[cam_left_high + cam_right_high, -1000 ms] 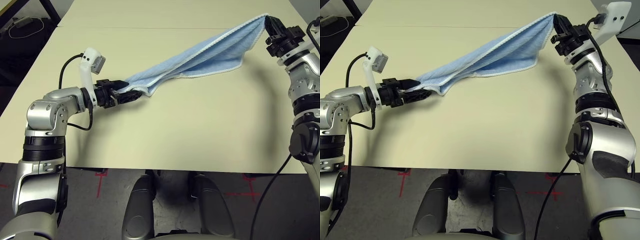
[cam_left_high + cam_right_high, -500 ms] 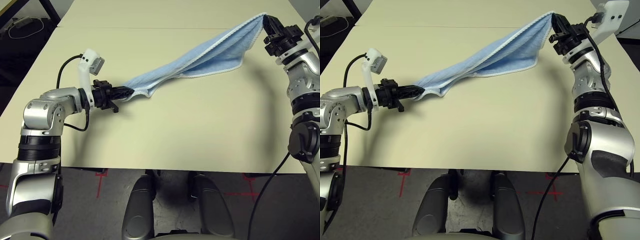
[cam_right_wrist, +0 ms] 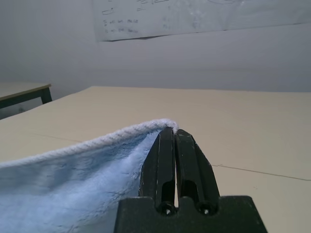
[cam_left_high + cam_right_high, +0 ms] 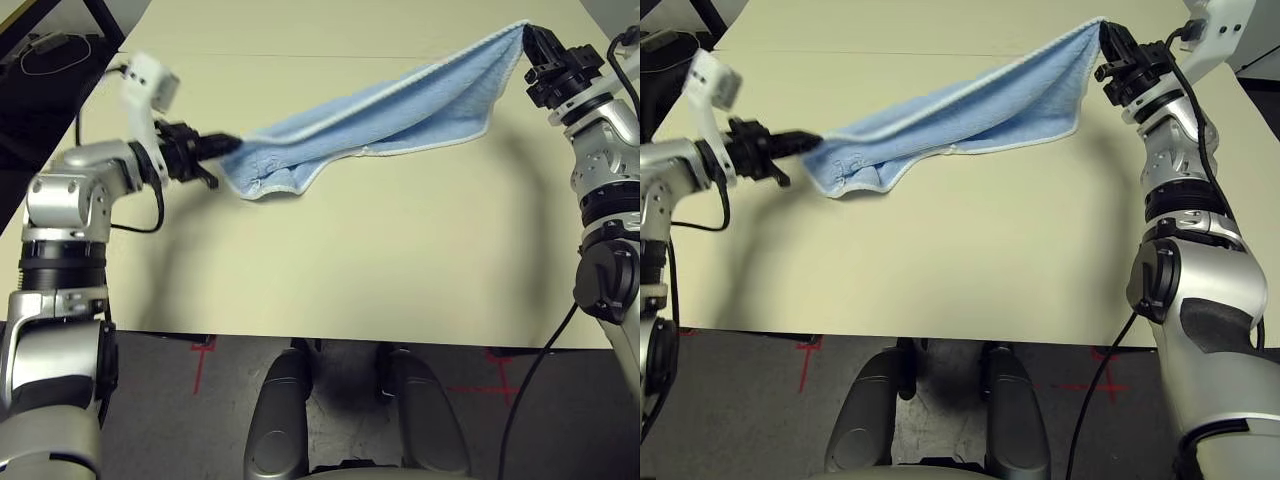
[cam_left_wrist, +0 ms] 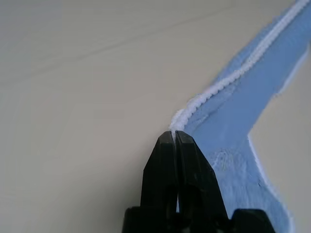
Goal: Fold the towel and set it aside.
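Light-blue terry is what I've got strung between both arms: the towel hangs as a long band above the table, its white edging running along the upper side. My left gripper has its fingers pressed together on one corner, out over the left part of the table. My right gripper pinches the opposite end, higher up and toward the far right. The middle and lower folds sag toward the tabletop, and near my left gripper a loose lobe droops down; I can't tell whether it touches the surface.

My worry is the grips. In the left wrist view the fingers catch little more than the white stitched edge, and in the right wrist view the fingers also hold just the hem. If I pull the arms further apart, I judge either corner could slip out and the cloth would drop in a heap. If I lower it unevenly, the sagging part could bunch under itself and spoil the fold.

The towel is gathered lengthwise, but a free corner hangs in view below my right gripper. I can't make out the embroidered mark with any confidence.
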